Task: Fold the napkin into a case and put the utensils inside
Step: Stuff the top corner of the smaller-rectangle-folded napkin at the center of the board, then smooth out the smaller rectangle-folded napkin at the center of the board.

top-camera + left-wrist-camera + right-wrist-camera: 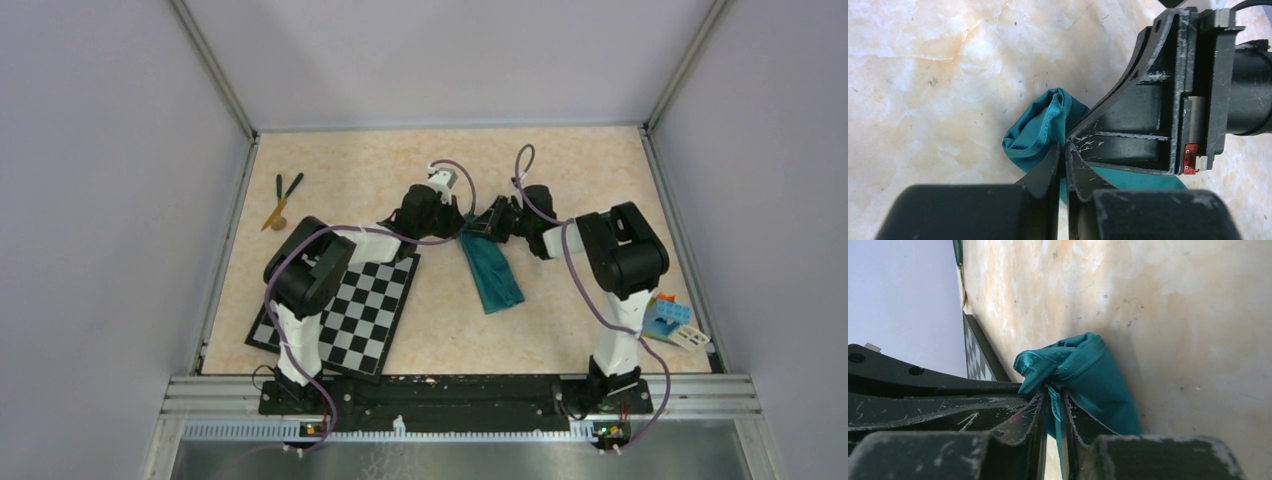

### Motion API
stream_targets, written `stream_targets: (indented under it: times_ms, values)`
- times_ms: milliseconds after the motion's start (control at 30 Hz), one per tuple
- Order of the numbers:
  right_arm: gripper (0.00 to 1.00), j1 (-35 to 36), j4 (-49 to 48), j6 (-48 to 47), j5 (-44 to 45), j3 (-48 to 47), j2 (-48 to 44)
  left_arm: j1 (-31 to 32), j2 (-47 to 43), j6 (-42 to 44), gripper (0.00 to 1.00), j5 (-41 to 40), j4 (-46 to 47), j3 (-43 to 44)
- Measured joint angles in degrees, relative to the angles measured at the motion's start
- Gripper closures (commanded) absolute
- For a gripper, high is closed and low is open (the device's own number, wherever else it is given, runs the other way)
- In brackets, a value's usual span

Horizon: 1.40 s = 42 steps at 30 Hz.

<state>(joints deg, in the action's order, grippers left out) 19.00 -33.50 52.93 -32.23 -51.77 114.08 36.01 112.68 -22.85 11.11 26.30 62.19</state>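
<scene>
Where the two arms meet over the middle of the table, the napkin lies as a narrow oblong strip, its long axis running from 11 o'clock to 5 o'clock in the top view. Both end effectors work at its 11 o'clock end.

- Left gripper: fingers pressed together, with a bunched fold of teal cloth pinched between the tips.
- Right gripper: fingers nearly together, with a thin edge of the same cloth caught in the gap between them. In the left wrist view it stands directly beside the left fingers.

Task status (judgement):
1. Folding appears well advanced. The cloth is already narrow and layered, but its far end is gathered and raised, so the opening is probably not yet set.
2. Loading has not begun. The utensils, two with dark green handles and tan heads, lie together at 10 o'clock from the napkin, well apart from it and near the left wall.

The checkerboard lies at 8 o'clock from the napkin, partly under the left arm. The toy blocks sit at 4 o'clock near the right edge.
</scene>
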Motion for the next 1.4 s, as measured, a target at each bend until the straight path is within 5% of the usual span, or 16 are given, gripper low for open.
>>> stream_targets:
  times_ms: [133, 367, 467, 600, 700, 1133, 1400]
  values:
    - [0.75, -1.4, -0.2, 0.3, -1.0, 0.8, 0.0, 0.0, -0.1, -0.2, 0.58, 0.0, -1.8, 0.0]
    - [0.82, -3.2, 6.9, -5.4, -2.1, 1.1, -5.0, -0.4, -6.1, -2.7, 0.48, -0.8, -10.4, -0.5]
    - [0.91, -3.4, 8.8, -8.2, -2.1, 1.1, -5.9, -0.7, -10.2, -4.7, 0.53, -2.7, -12.8, -1.2]
    - [1.00, -3.4, 11.2, -10.3, -1.9, 1.1, -5.9, -1.4, -12.0, -7.5, 0.73, -4.5, -14.0, -2.2]
    - [1.00, -2.9, 12.0, -10.8, -1.5, 1.0, -5.9, -1.7, -9.3, -9.0, 0.80, -4.5, -14.8, -2.0]
    - [1.00, 5.8, 10.8, -4.2, 11.8, -2.4, -2.0, -0.7, 2.6, -10.2, 0.83, -6.8, -17.0, 5.6]
    - [0.51, 5.9, 24.8, -11.9, 14.5, -4.6, -8.9, -0.5, 0.3, -8.0, 0.49, -5.9, -19.1, 4.6]
